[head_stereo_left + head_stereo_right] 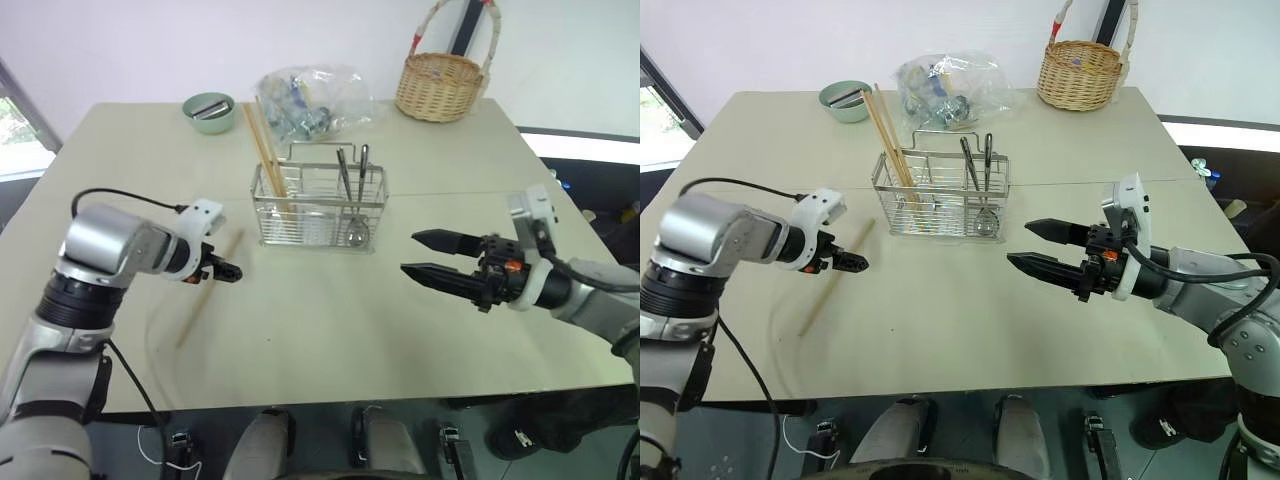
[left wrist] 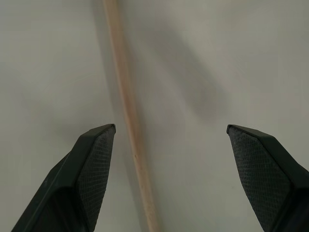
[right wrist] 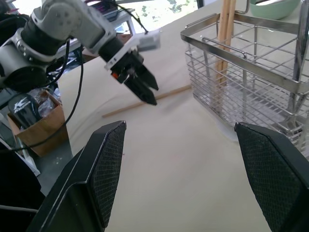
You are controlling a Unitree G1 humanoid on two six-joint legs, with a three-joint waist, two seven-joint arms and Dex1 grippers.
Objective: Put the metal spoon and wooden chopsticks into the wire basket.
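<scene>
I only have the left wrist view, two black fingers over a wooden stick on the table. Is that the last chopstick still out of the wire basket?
Observer: Yes. That one chopstick lies loose on the table; the other wooden chopsticks already stand in the wire basket.
Operator: And the metal spoon?
Observer: The metal spoon stands in the basket's other compartment, bowl down.
Operator: What is the right arm doing?
Observer: The right gripper hangs open and empty beside the basket.
Operator: Is my left gripper on the stick yet?
Observer: The left gripper is open, with the stick between its fingers; contact is not clear.
</scene>
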